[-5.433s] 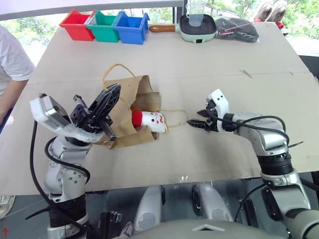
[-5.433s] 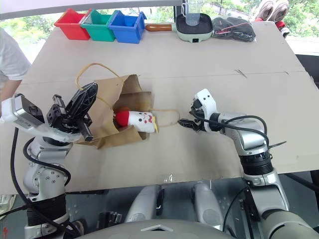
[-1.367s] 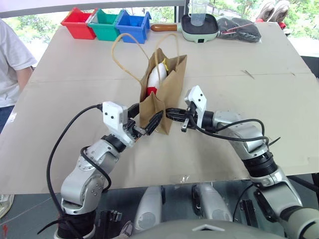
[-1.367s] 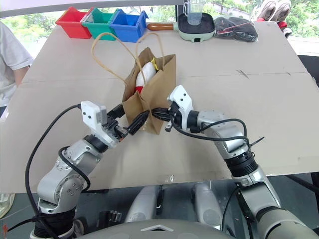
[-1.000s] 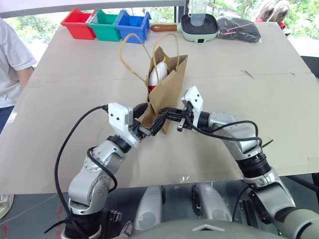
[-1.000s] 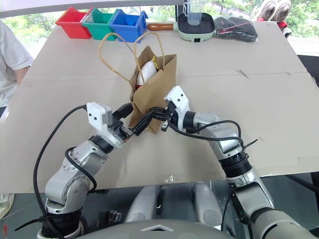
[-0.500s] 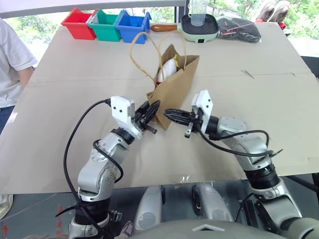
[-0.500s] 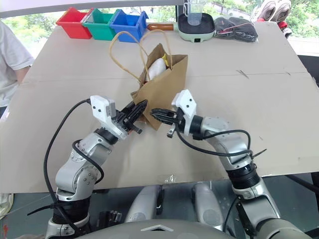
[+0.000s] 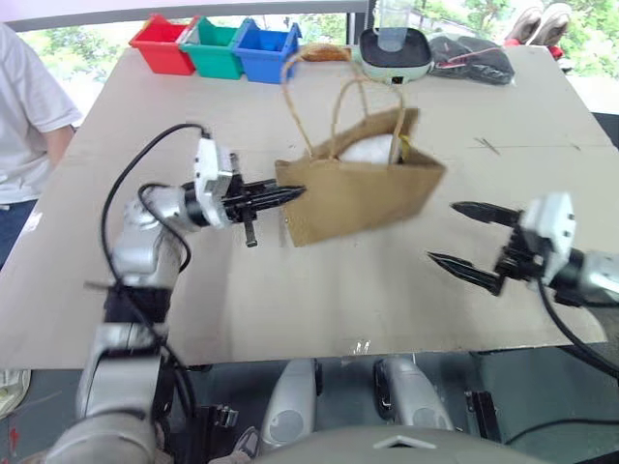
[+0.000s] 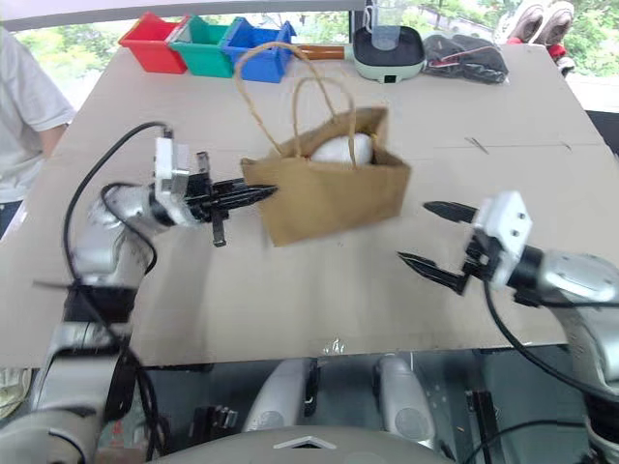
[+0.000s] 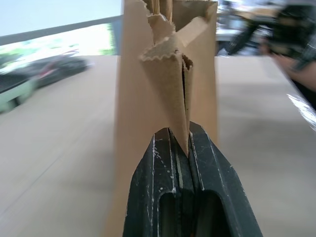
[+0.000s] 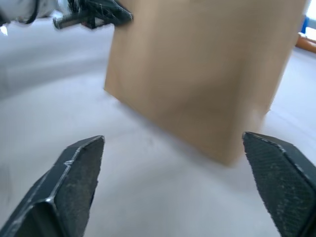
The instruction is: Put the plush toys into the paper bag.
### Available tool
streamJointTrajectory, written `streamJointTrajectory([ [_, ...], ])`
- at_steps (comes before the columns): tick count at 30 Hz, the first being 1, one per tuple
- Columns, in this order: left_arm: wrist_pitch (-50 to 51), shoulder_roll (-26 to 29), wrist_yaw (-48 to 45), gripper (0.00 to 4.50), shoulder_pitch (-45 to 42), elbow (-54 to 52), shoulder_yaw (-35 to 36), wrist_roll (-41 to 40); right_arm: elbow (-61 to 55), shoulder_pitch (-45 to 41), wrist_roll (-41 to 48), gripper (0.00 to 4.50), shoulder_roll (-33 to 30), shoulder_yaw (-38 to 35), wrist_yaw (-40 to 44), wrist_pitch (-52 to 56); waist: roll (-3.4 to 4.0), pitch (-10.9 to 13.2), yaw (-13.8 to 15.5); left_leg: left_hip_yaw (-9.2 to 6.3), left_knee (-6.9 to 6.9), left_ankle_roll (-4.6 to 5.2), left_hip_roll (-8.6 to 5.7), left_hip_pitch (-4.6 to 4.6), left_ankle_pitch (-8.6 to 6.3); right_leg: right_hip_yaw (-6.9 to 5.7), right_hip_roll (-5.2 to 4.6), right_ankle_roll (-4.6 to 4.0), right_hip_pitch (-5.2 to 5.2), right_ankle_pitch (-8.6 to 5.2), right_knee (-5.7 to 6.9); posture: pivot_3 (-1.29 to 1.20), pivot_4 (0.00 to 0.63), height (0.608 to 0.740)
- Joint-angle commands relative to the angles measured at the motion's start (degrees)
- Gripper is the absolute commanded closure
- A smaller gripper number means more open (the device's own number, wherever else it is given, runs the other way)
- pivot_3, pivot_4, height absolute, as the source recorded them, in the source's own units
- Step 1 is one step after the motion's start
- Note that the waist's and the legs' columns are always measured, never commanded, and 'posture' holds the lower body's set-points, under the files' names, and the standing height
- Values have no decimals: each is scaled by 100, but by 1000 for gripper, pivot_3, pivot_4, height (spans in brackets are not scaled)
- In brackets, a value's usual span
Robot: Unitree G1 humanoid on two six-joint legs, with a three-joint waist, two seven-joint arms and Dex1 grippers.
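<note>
— Where was the paper bag at that moment?

— Upright over the middle of the cardboard-covered table, its broad face toward the camera and its two cord handles looping up above the mouth. Whether its base touched the table I could not tell.

— And the plush toys?

— A rounded white plush toy showed just inside the bag's mouth, with a speck of yellow at its right edge. The brown one I could not make out; if it was in there, the paper hid it.

— What was the left gripper doing?

— It reached in level from the bag's left side, and its two black fingers were pressed together on the bag's folded side edge. The left wrist view showed the zigzag-cut paper fold caught between them.

— The right gripper?

— Well apart from the bag, off to its right and nearer the table's front edge, fingers spread wide with nothing between them. It pointed back toward the bag.

— Anything else on the table?

— At the far edge, a red bin, a green bin and a blue bin in a row, then a pale green pan with a clear cup standing in it, and a dark bag beside that. A person's arm in a white sleeve stood at the left.
</note>
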Motion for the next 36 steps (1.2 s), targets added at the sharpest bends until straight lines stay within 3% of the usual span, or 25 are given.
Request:
streamJointTrajectory([
  [1, -713, -146, -757, 4500, -781, 1351, -125, 314, -390, 260, 352, 69, -96, -617, -36, -4, -5, 1, -18, -1, 2, 0, 0, 0, 0, 0, 1, 0, 1, 0, 0, 0, 150, 740],
  [7, -1404, -404, -833, 4500, -1496, 2788, -408, 720, -428, 422, 319, 69, -59, -558, -180, -93, -7, 2, -100, -2, 5, 1, 0, 0, 0, 4, 2, 2, 1, 0, 3, 0, 150, 740],
  [10, -1350, -471, -833, 3571, -1572, 2946, -372, 807, -323, 379, 244, 0, -51, -426, -193, -177, -7, 2, -104, -2, 5, 1, 0, -1, 0, 5, 1, 2, 1, 0, 3, 0, 150, 740],
  [16, -114, -136, -394, 927, -1017, 1723, 159, 470, -86, 342, 237, 0, -189, -451, 29, -313, -7, 2, -122, -4, 7, 1, 1, -1, 0, 4, 1, 3, 1, 0, 5, 0, 150, 740],
  [21, 1781, 484, 498, 927, 410, -677, 801, -282, 208, 383, 343, 0, -414, -674, 389, -404, -3, 4, -175, -1, 4, 1, 12, 10, 0, 11, 1, 2, 0, -1, 16, 0, 150, 740],
  [28, 3358, 892, 1926, 927, 3131, -3746, 1934, -1124, 673, 856, 274, 0, -773, -1279, 941, -537, -3, 3, -60, 0, 8, 0, 26, 11, 0, 3, -10, 3, 7, -1, 13, 0, 150, 740],
  [33, 3635, 576, 2733, 927, 4549, -4852, 2484, -1375, 761, 1036, 212, 0, -816, -1366, 999, -531, 0, 1, 8, 3, 13, 0, 31, 27, 0, 5, -7, 1, 22, -4, 10, 0, 150, 740],
  [36, 3568, 562, 2844, 927, 4905, -4988, 2550, -1336, 728, 1100, 129, 0, -798, -1327, 936, -545, 0, 1, 7, 10, 13, 0, 27, 29, 0, 10, -5, 1, 23, -5, 8, 0, 150, 740],
])
